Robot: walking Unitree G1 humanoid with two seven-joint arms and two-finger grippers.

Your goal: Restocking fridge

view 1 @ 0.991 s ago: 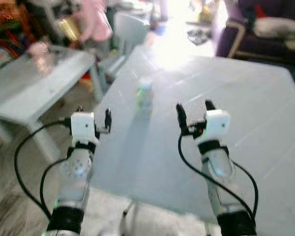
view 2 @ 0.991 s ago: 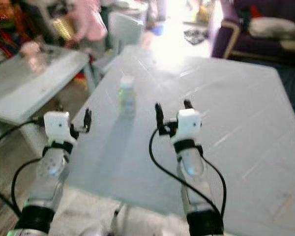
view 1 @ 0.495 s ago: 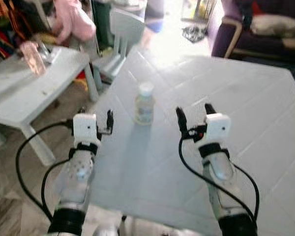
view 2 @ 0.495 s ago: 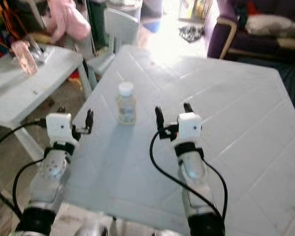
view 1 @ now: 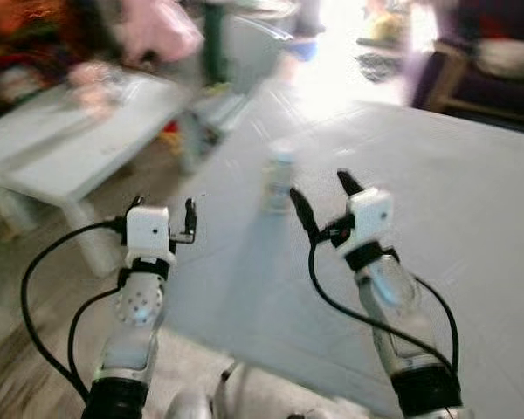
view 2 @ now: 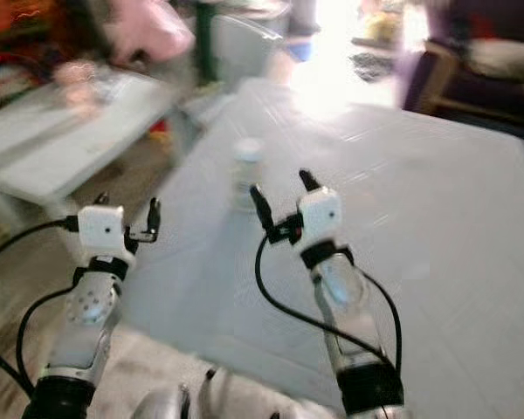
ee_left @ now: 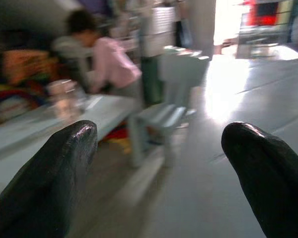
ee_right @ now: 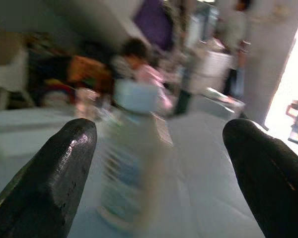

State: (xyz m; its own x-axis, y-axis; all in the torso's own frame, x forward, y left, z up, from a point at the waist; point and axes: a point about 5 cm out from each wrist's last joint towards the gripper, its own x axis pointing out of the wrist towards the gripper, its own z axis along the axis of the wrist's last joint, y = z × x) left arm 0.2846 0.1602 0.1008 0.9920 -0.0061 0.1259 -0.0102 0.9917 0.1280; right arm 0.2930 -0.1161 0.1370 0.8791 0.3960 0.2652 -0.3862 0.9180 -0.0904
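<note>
A small clear bottle [view 1: 279, 176] with a white cap stands upright on the pale tiled table [view 1: 437, 227], near its left side; it appears blurred as the bottle [ee_right: 131, 153] in the right wrist view. My right gripper [view 1: 321, 195] hovers open just in front of it, fingers spread, a little to its right. My left gripper [view 1: 162, 214] is open, held off the table's left edge, nothing between its fingers [ee_left: 54, 183]. The views are motion-blurred.
A low white table [view 1: 79, 140] with a glass on it stands to the left. A pale chair [ee_left: 171, 94] and a person in pink [ee_left: 107, 64] are behind it. A dark sofa [view 1: 489, 70] sits at the back right.
The camera has swung and everything has blurred. My right gripper has moved left and forward, closer to the bottle. The left gripper has shifted too.
</note>
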